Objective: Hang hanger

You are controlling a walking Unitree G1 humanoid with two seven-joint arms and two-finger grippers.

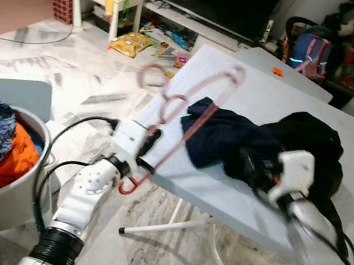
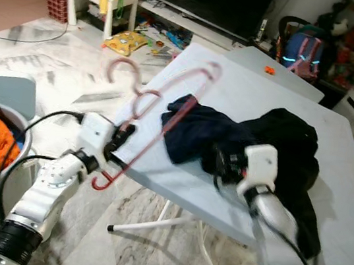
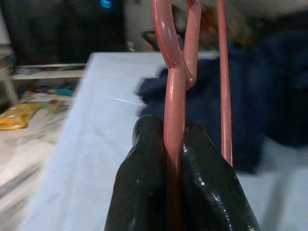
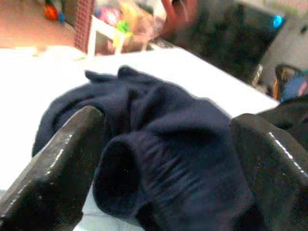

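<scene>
even indoor daylight, soft shadows; head views smeared by motion, wrist views blurred beyond the glossy fingers

My head cameras looked forward and down over the white table from close by. My left wrist camera faced along its fingers across the tabletop; my right wrist camera sat almost against the navy garment, which all views shared.

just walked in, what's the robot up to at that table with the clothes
The left gripper is shut on a pink hanger at the near edge of the white table, holding it over the tabletop. The right gripper is open, its fingers on either side of a fold of the navy garment, which lies beside a black garment. The hanger carries no clothing yet.
</scene>
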